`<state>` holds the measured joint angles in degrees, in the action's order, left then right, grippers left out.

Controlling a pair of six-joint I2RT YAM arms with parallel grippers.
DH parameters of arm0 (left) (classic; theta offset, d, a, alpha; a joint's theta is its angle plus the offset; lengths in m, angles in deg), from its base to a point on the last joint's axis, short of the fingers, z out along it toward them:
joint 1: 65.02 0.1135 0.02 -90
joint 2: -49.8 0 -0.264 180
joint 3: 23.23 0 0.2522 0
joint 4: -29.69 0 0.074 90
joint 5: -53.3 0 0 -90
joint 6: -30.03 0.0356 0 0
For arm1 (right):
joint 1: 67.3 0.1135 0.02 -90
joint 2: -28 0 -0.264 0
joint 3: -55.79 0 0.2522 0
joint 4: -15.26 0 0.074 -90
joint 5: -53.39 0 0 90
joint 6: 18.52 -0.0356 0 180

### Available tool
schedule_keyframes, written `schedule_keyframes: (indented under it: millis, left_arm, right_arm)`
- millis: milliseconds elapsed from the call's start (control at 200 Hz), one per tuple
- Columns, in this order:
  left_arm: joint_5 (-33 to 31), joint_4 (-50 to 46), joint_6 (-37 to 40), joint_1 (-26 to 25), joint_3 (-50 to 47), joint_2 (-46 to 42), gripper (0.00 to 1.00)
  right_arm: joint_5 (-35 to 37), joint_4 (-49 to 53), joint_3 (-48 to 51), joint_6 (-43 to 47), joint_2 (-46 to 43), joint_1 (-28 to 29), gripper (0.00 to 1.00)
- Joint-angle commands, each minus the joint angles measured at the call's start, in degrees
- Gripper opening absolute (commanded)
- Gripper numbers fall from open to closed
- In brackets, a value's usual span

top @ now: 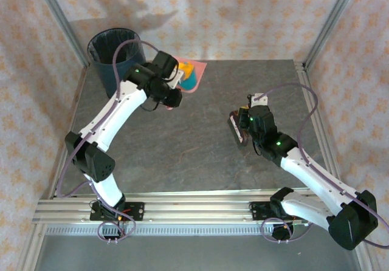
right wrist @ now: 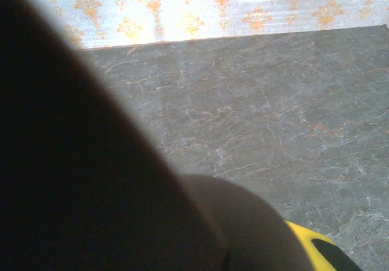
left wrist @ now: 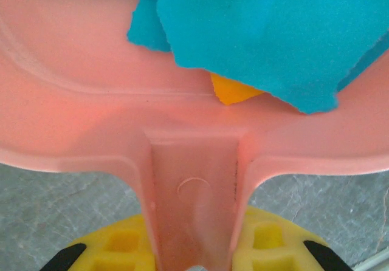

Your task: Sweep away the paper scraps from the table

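Observation:
My left gripper (top: 177, 76) (left wrist: 194, 254) is shut on the handle of a pink dustpan (top: 197, 72) (left wrist: 79, 107), held at the back of the table (top: 194, 149) just right of the bin. Teal-blue paper scraps (top: 189, 81) (left wrist: 273, 34) and an orange-yellow one (top: 187, 68) (left wrist: 232, 92) lie in the pan. At the table's right middle, my right gripper (top: 244, 120) (right wrist: 255, 246) is shut on a dark brush (top: 236, 129) (right wrist: 79, 180). The brush hides the lower left of the right wrist view, with one yellow finger (right wrist: 316, 250) showing beside it.
A dark blue round bin (top: 112, 55) with a black liner stands at the back left corner, next to the dustpan. Aluminium rails (top: 182, 205) edge the table, and patterned walls close it in on three sides.

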<state>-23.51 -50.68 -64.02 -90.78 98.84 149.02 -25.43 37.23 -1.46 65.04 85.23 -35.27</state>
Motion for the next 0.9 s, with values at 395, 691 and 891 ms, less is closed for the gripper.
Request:
schedule_keyframes:
  millis: [395,691,891]
  left_arm:
    - [3.9,-4.7,-3.4,9.7,17.3,6.3,0.0]
    - [9.0,-1.2,-8.7,15.5,21.1,8.4,0.0]
    - [12.6,3.7,-14.6,19.1,21.7,9.2,0.0]
  right_arm:
    - [-0.8,-0.6,0.2,-1.6,-0.2,-0.2,0.0]
    - [-1.4,-0.2,0.3,-1.8,-0.2,-0.2,0.0]
    - [-1.7,-0.2,0.3,-2.0,0.1,-0.2,0.0]
